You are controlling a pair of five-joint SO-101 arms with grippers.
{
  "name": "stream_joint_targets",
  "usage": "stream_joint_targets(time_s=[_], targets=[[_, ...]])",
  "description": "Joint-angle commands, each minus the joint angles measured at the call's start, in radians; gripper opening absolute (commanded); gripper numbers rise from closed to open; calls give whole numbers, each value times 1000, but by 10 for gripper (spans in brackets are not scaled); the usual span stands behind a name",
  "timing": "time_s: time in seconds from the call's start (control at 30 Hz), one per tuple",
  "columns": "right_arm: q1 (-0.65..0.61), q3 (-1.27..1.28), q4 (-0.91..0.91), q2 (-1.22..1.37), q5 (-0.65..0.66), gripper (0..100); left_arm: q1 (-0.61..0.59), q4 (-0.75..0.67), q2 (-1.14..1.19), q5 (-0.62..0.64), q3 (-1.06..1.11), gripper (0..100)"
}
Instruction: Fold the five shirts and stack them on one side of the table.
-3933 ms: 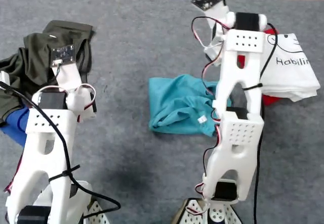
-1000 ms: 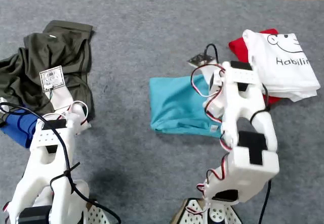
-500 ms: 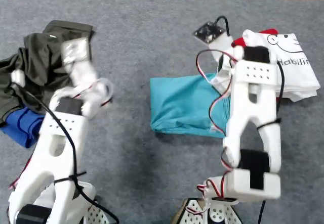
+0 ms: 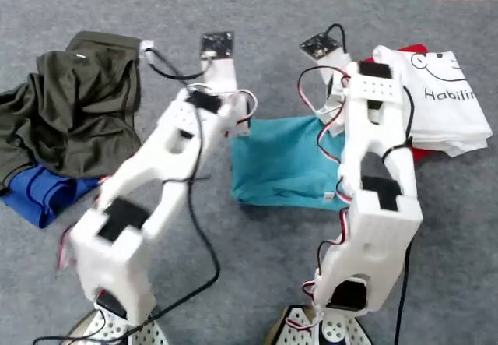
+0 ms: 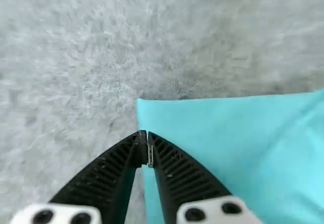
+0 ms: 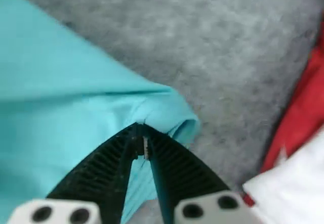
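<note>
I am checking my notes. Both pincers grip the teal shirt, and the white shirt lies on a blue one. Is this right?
Not quite. The white shirt lies on a red shirt, as the high view shows; the blue shirt lies by the green shirt. The left pincer and right pincer do not grip the teal shirt.

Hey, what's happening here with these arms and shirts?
Both arms are at the teal shirt mid-table: the left claw is shut over one far corner, the right claw over the other. A folded white shirt lies on a red shirt at the right; an olive shirt and a blue shirt sit crumpled at the left.
</note>
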Motion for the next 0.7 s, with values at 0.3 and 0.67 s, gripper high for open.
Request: stream_joint_targets(time_s=[0.3, 0.67], targets=[[74, -265, -17, 163, 143, 5, 25, 78, 341, 2, -381, 19], [108, -223, 204, -133, 229, 5, 34, 186, 257, -8, -419, 19]])
